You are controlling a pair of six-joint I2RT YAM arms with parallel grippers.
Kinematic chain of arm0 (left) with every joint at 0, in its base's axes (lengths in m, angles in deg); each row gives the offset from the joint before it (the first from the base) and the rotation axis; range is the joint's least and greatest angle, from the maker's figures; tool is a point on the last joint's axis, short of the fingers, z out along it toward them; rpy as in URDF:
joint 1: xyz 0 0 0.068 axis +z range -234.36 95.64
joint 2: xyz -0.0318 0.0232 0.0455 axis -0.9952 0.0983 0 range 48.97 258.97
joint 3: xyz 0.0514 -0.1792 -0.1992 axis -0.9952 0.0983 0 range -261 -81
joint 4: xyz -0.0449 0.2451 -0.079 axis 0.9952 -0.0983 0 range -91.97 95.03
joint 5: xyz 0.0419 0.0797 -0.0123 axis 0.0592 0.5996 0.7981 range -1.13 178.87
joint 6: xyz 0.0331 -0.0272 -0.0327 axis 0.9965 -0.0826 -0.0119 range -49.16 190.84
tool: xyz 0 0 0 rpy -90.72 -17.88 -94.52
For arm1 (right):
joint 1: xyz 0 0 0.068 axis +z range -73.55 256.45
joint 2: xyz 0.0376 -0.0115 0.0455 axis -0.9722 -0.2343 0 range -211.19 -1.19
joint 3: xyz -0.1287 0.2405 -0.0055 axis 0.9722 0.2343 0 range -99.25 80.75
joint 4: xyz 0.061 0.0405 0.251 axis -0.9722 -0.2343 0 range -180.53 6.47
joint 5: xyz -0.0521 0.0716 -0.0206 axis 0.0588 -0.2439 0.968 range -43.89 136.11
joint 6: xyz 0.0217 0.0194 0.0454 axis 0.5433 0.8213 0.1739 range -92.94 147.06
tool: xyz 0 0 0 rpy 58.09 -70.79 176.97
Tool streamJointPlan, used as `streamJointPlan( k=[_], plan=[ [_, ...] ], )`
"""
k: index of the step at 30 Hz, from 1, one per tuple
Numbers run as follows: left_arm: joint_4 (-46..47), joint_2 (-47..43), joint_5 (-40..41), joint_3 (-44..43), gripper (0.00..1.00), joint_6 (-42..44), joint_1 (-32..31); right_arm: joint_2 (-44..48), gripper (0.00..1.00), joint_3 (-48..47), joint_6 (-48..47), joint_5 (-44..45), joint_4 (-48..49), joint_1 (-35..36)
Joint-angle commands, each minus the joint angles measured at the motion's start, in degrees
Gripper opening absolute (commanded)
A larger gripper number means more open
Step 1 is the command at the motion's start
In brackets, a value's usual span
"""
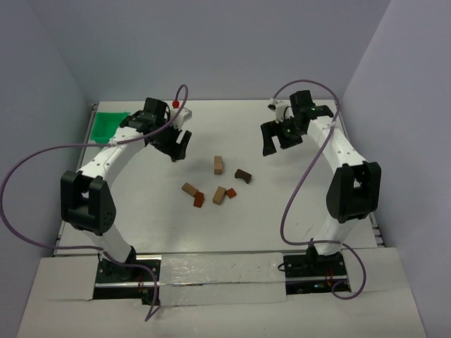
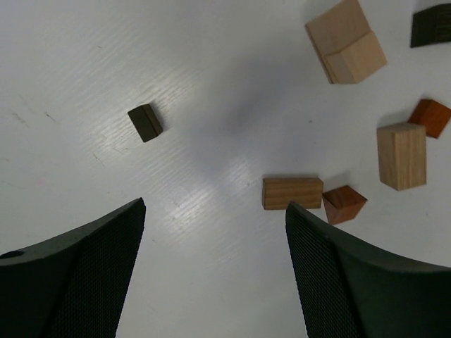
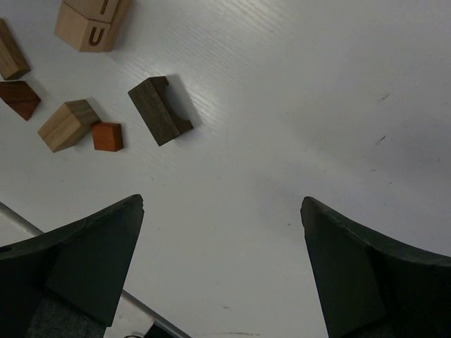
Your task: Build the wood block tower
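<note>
No wood block tower stands in any view; the wooden blocks lie loose at mid-table. Among them are a tall tan block (image 1: 218, 165), a dark brown notched block (image 1: 243, 175) (image 3: 160, 110), a flat tan block (image 1: 189, 189) (image 2: 292, 192), a reddish-brown wedge (image 1: 199, 200) (image 2: 344, 204), another tan block (image 1: 220, 194) and a small red cube (image 1: 230, 192). A small dark block (image 2: 145, 122) lies apart from them. My left gripper (image 1: 177, 146) (image 2: 215, 211) hovers open at the back left of the group, nothing between its fingers. My right gripper (image 1: 278, 141) (image 3: 222, 203) hangs open at the back right, over bare table.
A green plastic bin (image 1: 109, 127) sits at the far left edge, behind the left arm. Purple cables loop off both arms. The table's front edge holds the two arm bases.
</note>
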Motion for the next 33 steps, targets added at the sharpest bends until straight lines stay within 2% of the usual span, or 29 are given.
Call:
streamJointPlan(
  k=[1,12,22,27,33],
  plan=[
    [6.5,0.7,6.0,0.4,0.83,-7.3,-0.4,0.6,1.0,-1.9,1.2,2.9,2.9,2.3],
    [8.9,-6.1,5.0,11.3,0.73,-6.0,-0.5,2.2,0.99,3.5,0.5,4.9,5.5,9.2],
    [7.2,-10.2,1.3,17.1,0.73,-4.9,-0.4,-1.5,0.93,3.1,0.6,9.8,8.8,15.6],
    [6.9,-10.9,1.4,18.2,0.73,-5.0,-0.5,-4.8,0.83,1.5,-0.8,13.2,8.5,18.5],
    [6.6,-11.2,1.2,18.7,0.73,-4.9,-0.4,-8.1,0.76,1.5,-2.2,15.2,7.9,20.3]
  ],
)
